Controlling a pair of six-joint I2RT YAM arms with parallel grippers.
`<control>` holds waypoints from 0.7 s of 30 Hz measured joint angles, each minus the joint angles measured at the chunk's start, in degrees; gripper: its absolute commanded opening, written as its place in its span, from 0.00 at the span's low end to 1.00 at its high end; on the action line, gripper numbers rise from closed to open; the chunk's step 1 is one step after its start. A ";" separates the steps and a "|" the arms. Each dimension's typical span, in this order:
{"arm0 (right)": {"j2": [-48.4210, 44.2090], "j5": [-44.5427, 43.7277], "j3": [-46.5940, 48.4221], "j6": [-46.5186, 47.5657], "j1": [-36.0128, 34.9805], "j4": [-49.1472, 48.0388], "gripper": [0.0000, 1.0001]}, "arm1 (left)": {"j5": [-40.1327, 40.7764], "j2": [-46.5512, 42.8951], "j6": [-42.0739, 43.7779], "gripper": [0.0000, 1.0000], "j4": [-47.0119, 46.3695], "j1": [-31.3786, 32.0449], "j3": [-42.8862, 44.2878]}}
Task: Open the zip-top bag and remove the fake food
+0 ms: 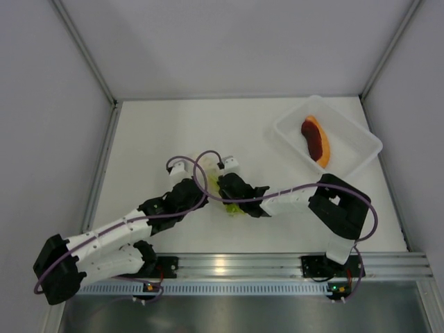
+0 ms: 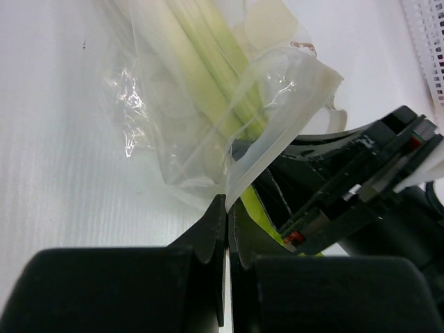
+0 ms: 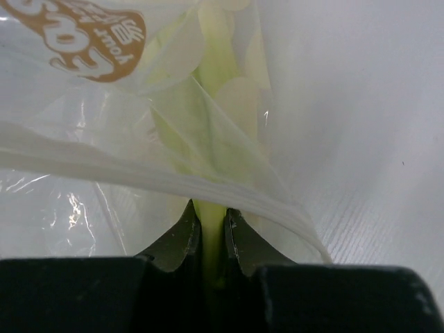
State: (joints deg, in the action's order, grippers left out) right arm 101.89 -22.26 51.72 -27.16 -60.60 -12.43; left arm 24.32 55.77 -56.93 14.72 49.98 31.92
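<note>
The clear zip-top bag [image 2: 201,118] lies mid-table between both grippers, also seen in the right wrist view [image 3: 104,139]. The pale green-yellow leafy stalk [image 2: 222,76] is mostly inside it. My left gripper [image 2: 227,202] is shut on the bag's edge. My right gripper [image 3: 211,215] is shut on the stalk at the bag's open mouth. In the top view the two grippers meet over the stalk [image 1: 234,207]; the left gripper [image 1: 201,189] is left of it, the right gripper [image 1: 232,189] right. The orange and dark-red wedge [image 1: 316,139] lies in the tray.
A rigid translucent rectangular tray [image 1: 347,132] stands at the back right. White walls enclose the table on three sides. An aluminium rail [image 1: 277,265] runs along the near edge by the arm bases.
</note>
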 measured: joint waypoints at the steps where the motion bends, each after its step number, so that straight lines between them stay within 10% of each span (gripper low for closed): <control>1: -0.66 0.09 0.00 -0.04 -0.02 0.50 0.00 | -0.02 0.02 0.15 0.00 -0.02 -0.20 0.00; 21: -13.55 12.50 1.79 -10.62 4.28 8.39 0.00 | -2.47 5.31 1.86 0.00 -2.21 -0.61 -3.10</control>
State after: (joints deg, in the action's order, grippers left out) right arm 88.33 -9.76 53.52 -37.78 -56.31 -4.03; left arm 21.85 61.08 -55.07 12.51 49.36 28.82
